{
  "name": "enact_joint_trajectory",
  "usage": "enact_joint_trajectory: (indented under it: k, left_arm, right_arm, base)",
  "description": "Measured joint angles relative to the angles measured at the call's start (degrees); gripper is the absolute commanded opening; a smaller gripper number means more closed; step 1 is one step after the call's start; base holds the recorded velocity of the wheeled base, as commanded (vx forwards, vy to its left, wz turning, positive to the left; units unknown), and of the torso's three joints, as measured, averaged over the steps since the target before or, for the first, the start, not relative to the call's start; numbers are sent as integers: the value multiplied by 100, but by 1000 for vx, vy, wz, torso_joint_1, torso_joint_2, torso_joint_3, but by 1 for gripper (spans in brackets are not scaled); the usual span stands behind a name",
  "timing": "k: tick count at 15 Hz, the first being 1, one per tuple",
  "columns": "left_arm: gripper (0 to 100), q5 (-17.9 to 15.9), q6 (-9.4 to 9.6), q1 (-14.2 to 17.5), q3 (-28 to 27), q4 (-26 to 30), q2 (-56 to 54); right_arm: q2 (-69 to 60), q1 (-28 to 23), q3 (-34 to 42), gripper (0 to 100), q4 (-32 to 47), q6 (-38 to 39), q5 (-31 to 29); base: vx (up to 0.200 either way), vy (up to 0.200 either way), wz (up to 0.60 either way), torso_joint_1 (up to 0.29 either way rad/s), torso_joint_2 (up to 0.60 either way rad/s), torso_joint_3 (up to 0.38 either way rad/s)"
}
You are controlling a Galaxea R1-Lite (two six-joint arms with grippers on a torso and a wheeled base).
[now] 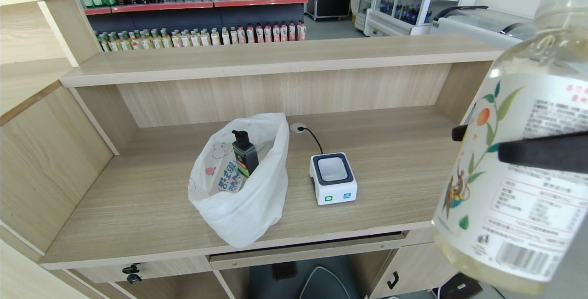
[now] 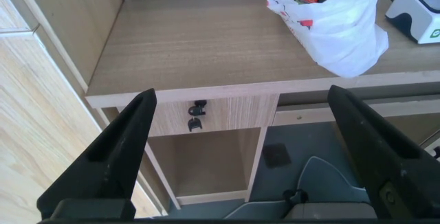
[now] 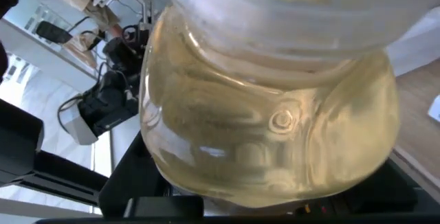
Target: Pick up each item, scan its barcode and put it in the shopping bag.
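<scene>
White bag (image 1: pixel 248 207); black dispenser (image 1: pixel 245 156); white scanner (image 1: pixel 332 184), navy rim; yellowish bottle (image 1: pixel 505 207), leaf-print label

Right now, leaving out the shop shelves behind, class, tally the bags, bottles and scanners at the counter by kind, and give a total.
Bags: 1, the white shopping bag
Bottles: 2, the dark pump bottle standing in the bag and the pale drink bottle held up at the right
Scanners: 1, the white scanner beside the bag
Total: 4
</scene>
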Motion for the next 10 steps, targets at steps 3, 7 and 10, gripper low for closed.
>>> enact_joint_trajectory:
  k: [3,7,10]
  left_arm:
    - [100,0,0,0,0,2,0]
    - [100,0,-2,2,0,2,0]
    - [100,0,0,-2,0,2,0]
  right_arm:
    - [363,-669,249,0,-672,-2088,-895]
    - [1025,-2244,1002,0,-2542,-5665,-1314]
    - [1373,-2737,1313,0,-3555,-6324,-1179]
  base:
    - [0,0,0,0,0,0]
    - [0,0,0,0,0,0]
    - [0,0,0,0,0,0]
